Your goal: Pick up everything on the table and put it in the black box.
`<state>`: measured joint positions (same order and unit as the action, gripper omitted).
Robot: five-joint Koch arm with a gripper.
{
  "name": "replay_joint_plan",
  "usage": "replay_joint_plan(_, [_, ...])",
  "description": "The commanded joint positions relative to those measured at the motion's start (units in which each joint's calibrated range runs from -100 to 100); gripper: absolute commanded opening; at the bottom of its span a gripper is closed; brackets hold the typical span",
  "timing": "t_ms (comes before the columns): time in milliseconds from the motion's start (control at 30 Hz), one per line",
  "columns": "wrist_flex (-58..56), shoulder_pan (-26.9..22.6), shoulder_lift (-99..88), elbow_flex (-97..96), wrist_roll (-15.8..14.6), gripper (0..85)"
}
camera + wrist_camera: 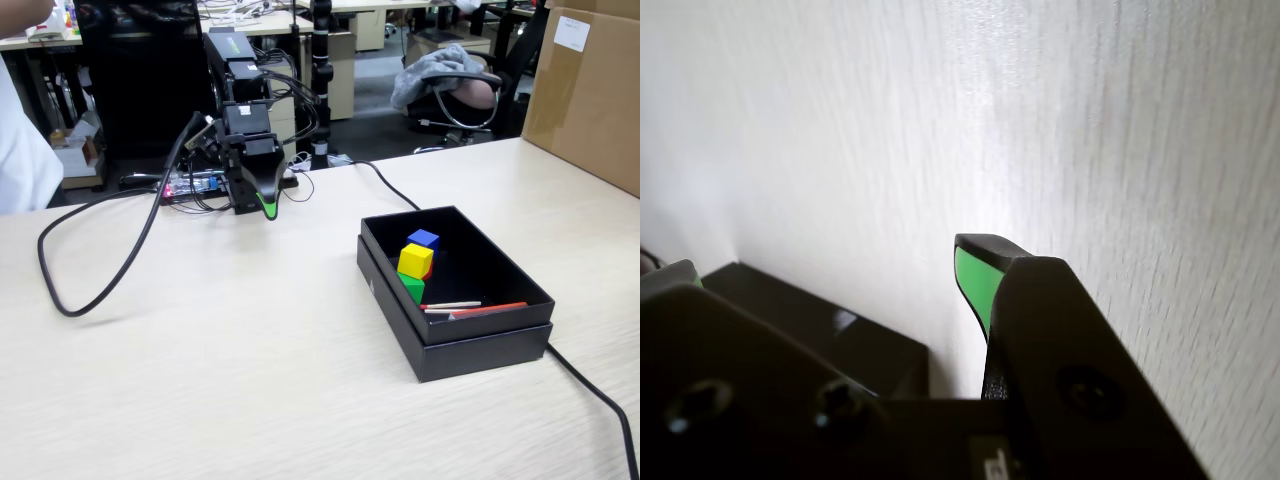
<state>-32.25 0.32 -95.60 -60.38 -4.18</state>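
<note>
Inside the black box [470,335] sit yellow [415,260], blue [424,239] and green [412,286] cubes plus thin red sticks [486,309]: light, rigid, best gripped across flat faces. Tabletop [230,360] carries nothing loose. Claw [265,203] parked near base; it is open.

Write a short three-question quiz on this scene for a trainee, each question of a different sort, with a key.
1. True or false: the yellow cube lies inside the black box.
2. Which cube is farthest from the camera in the fixed view? A) green B) blue C) yellow
3. Fill in: the tool holds ____.

Key: 1 true. 2 B, the blue cube; the green cube is nearest. 3 nothing; it is folded near the arm's base, away from the box.
</note>
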Motion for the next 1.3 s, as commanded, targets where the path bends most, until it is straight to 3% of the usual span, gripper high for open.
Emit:
replay_joint_plan(0, [8.45, 0.88, -3.6, -1.27, 1.07, 50.5])
replay_joint_plan(167, [15.79, 1.07, -4.4, -10.79, 1.12, 52.1])
replay_joint_plan(400, [36.87, 1.22, -4.4, -27.56, 4.93, 49.2])
replay_joint_plan(567, [41.88, 1.17, -4.4, -35.17, 5.52, 48.7])
replay_joint_plan(1267, [34.11, 1.03, -4.06, -36.99, 5.57, 48.7])
